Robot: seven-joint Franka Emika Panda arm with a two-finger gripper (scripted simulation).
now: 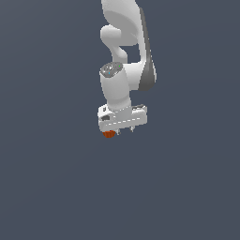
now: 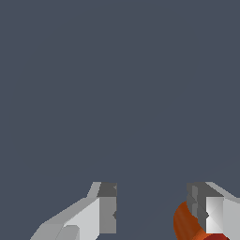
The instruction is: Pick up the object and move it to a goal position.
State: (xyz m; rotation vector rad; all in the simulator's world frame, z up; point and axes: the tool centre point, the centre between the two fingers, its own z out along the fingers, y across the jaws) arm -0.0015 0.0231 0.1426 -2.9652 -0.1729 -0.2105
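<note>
Wrist view shows the gripper [image 2: 154, 211] spread wide with bare space between its fingers, holding nothing. The orange-red cup [image 2: 187, 224] sits off-centre, against one finger rather than between the two (its rim is cropped). In the exterior view it peeks out under the gripper's left end.

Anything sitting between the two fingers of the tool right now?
No. In the wrist view the gap between the fingers is bare; the orange cup sits against one finger's side, not between them.
</note>
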